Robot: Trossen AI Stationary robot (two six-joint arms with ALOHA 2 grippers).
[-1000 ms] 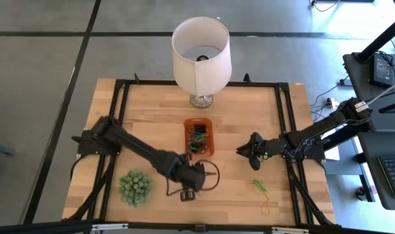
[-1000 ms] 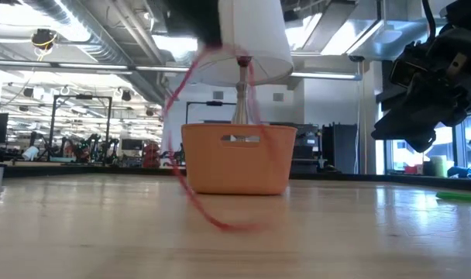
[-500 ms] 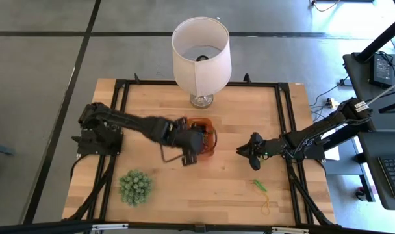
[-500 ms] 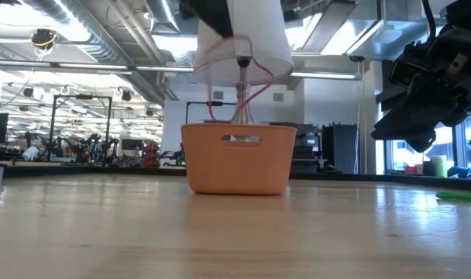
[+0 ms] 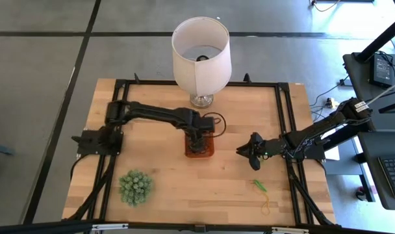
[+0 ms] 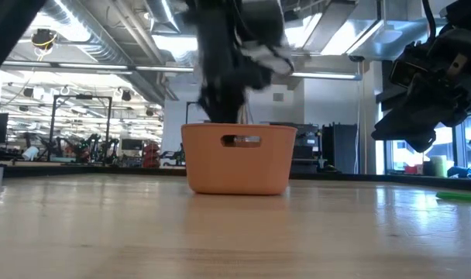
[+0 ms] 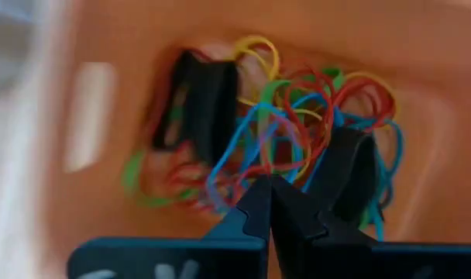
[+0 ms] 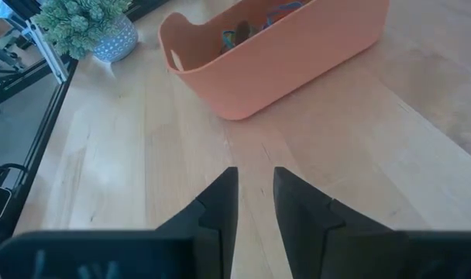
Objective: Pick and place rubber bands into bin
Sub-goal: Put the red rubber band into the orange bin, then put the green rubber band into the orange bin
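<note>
The orange bin (image 5: 201, 153) stands mid-table with several coloured rubber bands (image 7: 297, 116) inside. My left gripper (image 5: 199, 138) hangs over the bin, pointing down into it, shut (image 7: 270, 184) on a long thin dark-red rubber band whose loop (image 5: 218, 121) hangs down into the bin. My right gripper (image 5: 243, 151) hovers to the right of the bin, slightly open (image 8: 256, 194) and empty. A green band (image 5: 259, 185) and a yellow band (image 5: 266, 208) lie flat on the table at the near right. My left gripper pinches the long band between its shut fingertips, coming from above and pointing down over the bin. The held spot is hidden by the gripper itself. The band is lifted clear of the table, and its free loop (image 5: 217, 119) hangs down into the bin.
A white lampshade on a lamp (image 5: 199, 55) stands at the far edge behind the bin. A spiky green ball plant (image 5: 134, 187) sits at the near left. The low view shows the bin (image 6: 237, 167) from its side. Bare wood lies between the bin and the near edge.
My left gripper has gone from near the table's near edge toward the far edge, to a spot over the bin, staying shut. The long band has gone with it, lifted clear of the table and now hanging down into the bin.
</note>
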